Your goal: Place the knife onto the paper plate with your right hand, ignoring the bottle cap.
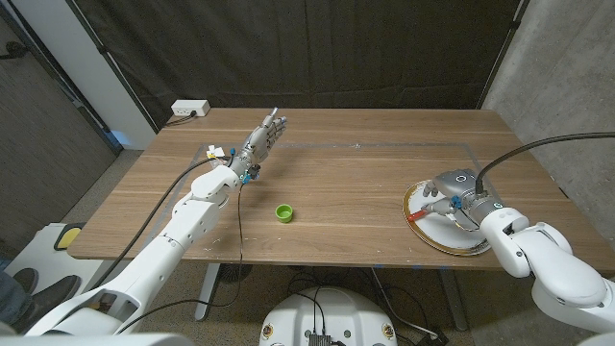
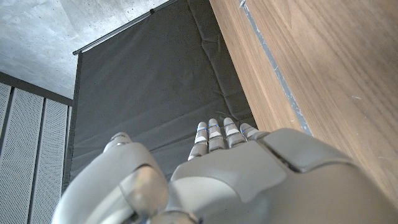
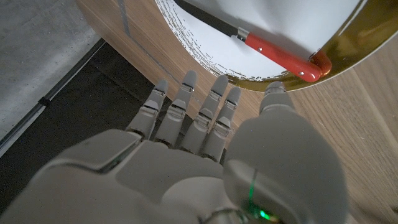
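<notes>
While the red-handled knife (image 3: 273,55) lies on the paper plate (image 1: 452,237), we see our right robot hand (image 1: 452,197) over that plate, fingers apart, holding nothing; left robot hand (image 1: 263,135) likewise empty.

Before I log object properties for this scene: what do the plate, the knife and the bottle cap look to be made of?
The plate looks like matte white paper with a shiny gold-coloured rim. The knife has a glossy red handle, likely plastic, with small metal rivets and a silvery collar; its dark blade's material is hard to tell. The bottle cap is small and bright green, probably plastic, though too small to be sure.
</notes>
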### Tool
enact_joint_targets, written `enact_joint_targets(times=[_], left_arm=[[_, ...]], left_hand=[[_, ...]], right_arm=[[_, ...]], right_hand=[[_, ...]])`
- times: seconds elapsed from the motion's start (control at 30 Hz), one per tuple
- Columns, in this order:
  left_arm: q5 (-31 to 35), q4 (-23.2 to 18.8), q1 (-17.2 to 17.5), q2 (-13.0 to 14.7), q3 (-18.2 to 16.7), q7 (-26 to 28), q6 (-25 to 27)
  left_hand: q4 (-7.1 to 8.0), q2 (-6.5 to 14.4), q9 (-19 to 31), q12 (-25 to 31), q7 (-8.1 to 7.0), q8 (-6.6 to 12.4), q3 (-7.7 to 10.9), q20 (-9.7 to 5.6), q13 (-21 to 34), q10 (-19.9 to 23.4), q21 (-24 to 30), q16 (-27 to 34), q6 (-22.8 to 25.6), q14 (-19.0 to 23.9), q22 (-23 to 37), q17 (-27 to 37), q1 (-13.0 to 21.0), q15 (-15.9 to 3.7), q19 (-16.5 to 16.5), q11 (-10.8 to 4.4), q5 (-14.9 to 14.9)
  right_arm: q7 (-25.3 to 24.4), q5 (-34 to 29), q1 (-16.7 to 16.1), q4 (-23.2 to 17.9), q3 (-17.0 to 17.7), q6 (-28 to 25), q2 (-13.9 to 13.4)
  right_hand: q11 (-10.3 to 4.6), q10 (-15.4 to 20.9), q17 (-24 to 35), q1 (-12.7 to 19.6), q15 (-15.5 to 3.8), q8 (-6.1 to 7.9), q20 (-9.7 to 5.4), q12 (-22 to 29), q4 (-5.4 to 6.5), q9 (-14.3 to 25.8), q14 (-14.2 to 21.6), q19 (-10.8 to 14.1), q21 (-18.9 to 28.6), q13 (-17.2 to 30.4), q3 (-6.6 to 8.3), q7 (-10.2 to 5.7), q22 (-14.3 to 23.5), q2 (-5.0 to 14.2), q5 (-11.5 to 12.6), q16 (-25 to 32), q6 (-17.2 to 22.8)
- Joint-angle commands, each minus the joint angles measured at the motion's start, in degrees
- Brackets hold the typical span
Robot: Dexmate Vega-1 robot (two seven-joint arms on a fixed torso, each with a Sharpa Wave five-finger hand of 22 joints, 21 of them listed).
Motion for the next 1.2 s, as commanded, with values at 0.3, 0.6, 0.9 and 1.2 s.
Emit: enact_joint_targets(times=[0.3, 0.6, 0.9, 1.2], left_arm=[[-0.1, 0.1, -0.3, 0.3, 0.4, -0.7, 0.8], [-0.2, -1.2, 0.0, 1.2, -0.1, -0.6, 1.3], [-0.3, -1.7, -0.1, 1.6, -0.3, -0.9, 1.6], [-0.3, -2.4, 0.5, 1.7, -0.7, 0.0, 1.4]], left_hand=[[0.11, -0.2, 0.1, 0.2, 0.08, -0.01, -0.2, -0.32, 0.1, 0.2, 0.5, 0.0, 0.4, -0.1, 0.1, 0.1, 0.5, -0.11, -0.1, 0.2, 0.0], [0.11, -0.1, 0.1, 0.1, 0.12, -0.03, -0.28, -0.3, 0.1, 0.1, 0.5, 0.0, 0.4, -0.1, 0.1, 0.1, 0.6, -0.05, -0.1, 0.0, -0.1], [0.11, -0.1, 0.1, 0.1, 0.02, -0.06, -0.37, -0.3, 0.1, 0.1, 0.5, 0.0, 0.3, -0.1, 0.1, 0.1, 0.6, -0.06, -0.1, 0.03, -0.1], [0.11, 0.0, 0.1, 0.1, 0.08, -0.03, -0.46, -0.29, 0.1, 0.0, 0.5, 0.0, 0.4, -0.1, 0.1, 0.1, 0.7, -0.08, -0.2, 0.08, -0.1]], right_arm=[[-9.2, 6.5, -4.9, -1.6, 9.1, 5.6, 8.8], [-16.3, 9.5, -3.6, -0.5, 9.3, 8.2, 15.6], [-23.3, 16.5, -1.1, 1.7, 10.1, 13.4, 22.2], [-27.8, 25.9, 1.5, 5.2, 11.5, 20.6, 27.0]], right_hand=[[0.28, -1.2, 0.1, -1.0, -4.85, -0.41, -0.35, -0.2, 0.27, -0.1, -1.4, 0.5, 0.1, -0.3, -0.32, -0.12, 0.2, -0.08, 0.9, -0.4, 0.2], [0.6, -2.7, 0.2, -2.0, -4.9, -0.71, -0.64, -0.7, 0.78, -0.3, -3.6, 0.7, 0.0, -0.7, -0.54, -0.12, 0.2, 0.2, 1.4, -0.7, 0.3], [1.25, -3.4, 0.2, -2.8, -4.72, -1.13, -1.79, -0.7, 1.16, -0.5, -5.4, 1.6, 0.3, -1.1, -0.74, -0.11, 0.2, 0.39, 1.7, -0.8, 0.0], [1.63, -5.2, 0.3, -3.5, -4.26, -1.58, -2.09, -1.2, 1.48, -0.6, -6.7, 1.9, 0.3, -1.3, -0.95, -0.07, 0.2, 0.49, 1.9, -0.7, -0.5]])
